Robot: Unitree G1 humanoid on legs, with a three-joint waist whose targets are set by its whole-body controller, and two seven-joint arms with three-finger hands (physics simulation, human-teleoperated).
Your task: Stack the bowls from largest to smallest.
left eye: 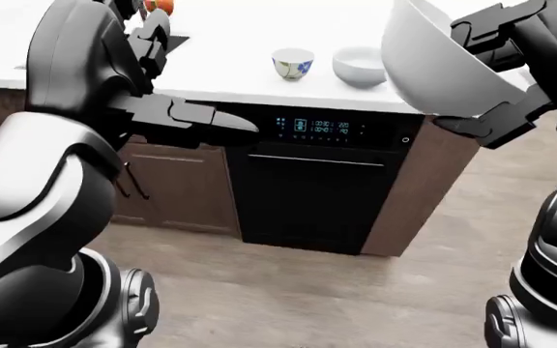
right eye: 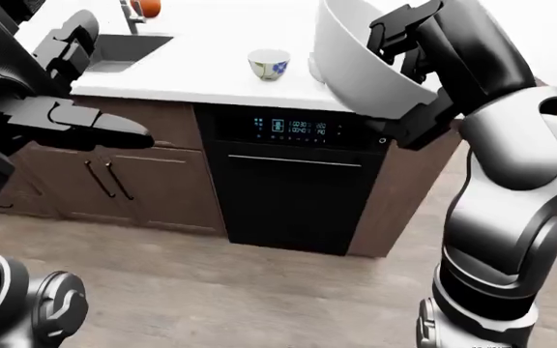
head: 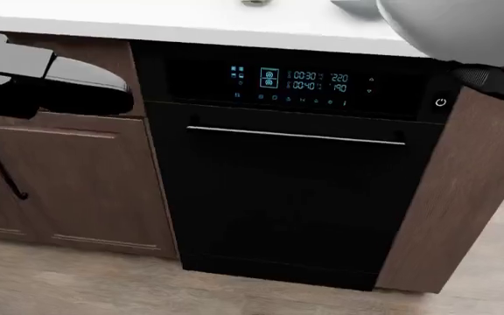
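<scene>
My right hand [left eye: 457, 78] is shut on the large white bowl [left eye: 433, 69], holding it tilted above the counter's edge at the upper right of the left-eye view. Fingers [left eye: 482, 29] hook over its rim and another finger presses its underside. On the white counter [left eye: 230, 51] sit a medium white bowl [left eye: 359, 65] and, to its left, a small bowl with a blue flower [left eye: 293, 63]. My left hand [left eye: 216, 119] is open and empty, stretched flat in front of the cabinets, away from the bowls.
A black oven [head: 295, 190] with a lit display sits under the counter, with brown cabinets [head: 68, 184] on its left and a brown panel [head: 471, 184] on its right. A sink [right eye: 123, 47] and an orange object [right eye: 146, 7] lie at the counter's left. Wooden floor [left eye: 288, 290] below.
</scene>
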